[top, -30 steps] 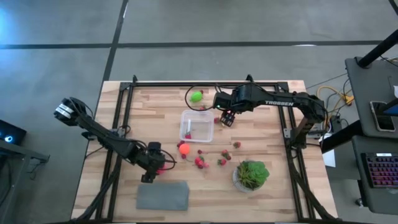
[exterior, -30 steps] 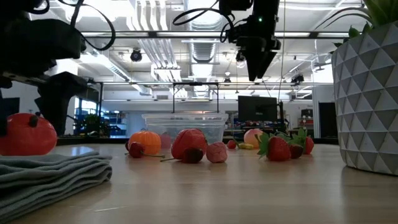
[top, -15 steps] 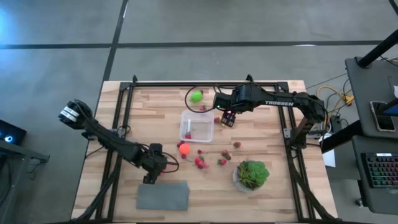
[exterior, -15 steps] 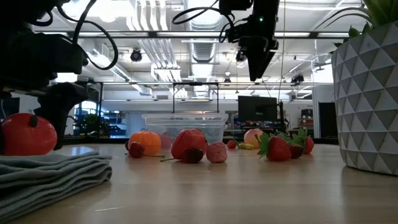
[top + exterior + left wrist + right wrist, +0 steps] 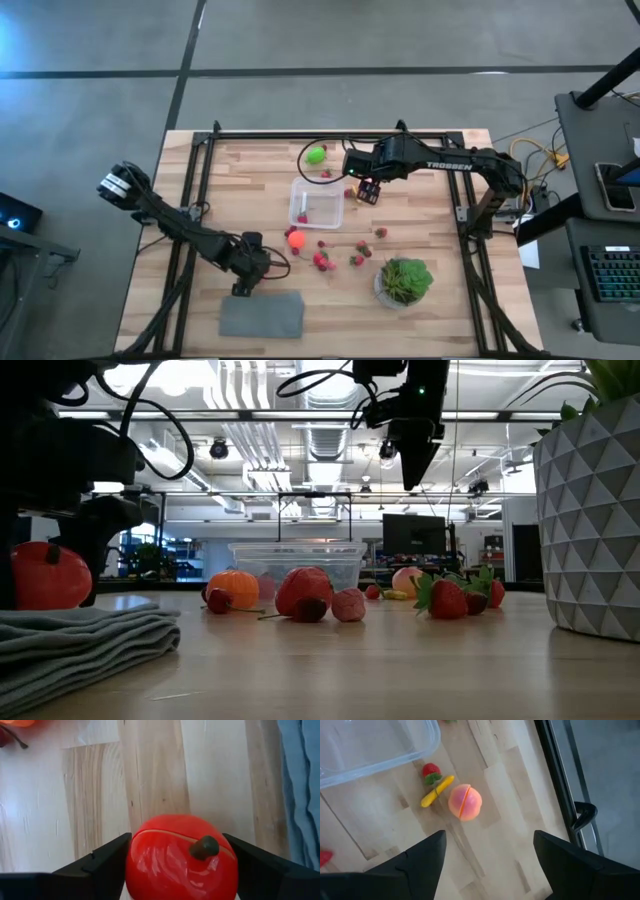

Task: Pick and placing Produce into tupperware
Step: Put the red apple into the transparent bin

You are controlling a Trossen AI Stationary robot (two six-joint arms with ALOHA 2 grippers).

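A red toy apple [image 5: 170, 865] with a brown stem stands on the wood just beyond the grey cloth [image 5: 261, 314], and my left gripper [image 5: 243, 283] is down over it, shut on it. High over the far side of the table, my right gripper [image 5: 368, 190] hangs open with nothing between its fingers. Below it lies a pink-peach fruit [image 5: 465, 802]. The clear tupperware [image 5: 316, 203] sits mid-table with a small strawberry [image 5: 302, 217] inside. A lime-green fruit [image 5: 316, 155], an orange one [image 5: 296, 240] and loose strawberries [image 5: 322, 262] lie around it. My left gripper has the apple pinched between its two fingers, one on each of its opposite round sides [image 5: 136, 855]. The fingers come steeply from above. The apple stands stem up with its bottom on the table [image 5: 45, 605].
A leafy plant in a white faceted pot [image 5: 404, 282] stands near the right front. The folded grey cloth lies right beside the apple. A small yellow piece and a strawberry [image 5: 432, 772] lie by the tupperware's wall [image 5: 380, 757]. A black frame rail [image 5: 200, 200] borders the table.
My left gripper has sunk a little over the red apple, and its fingers have closed in until they meet the apple's sides. The apple stays on the table. My right gripper has rolled slightly about its own axis without changing place.
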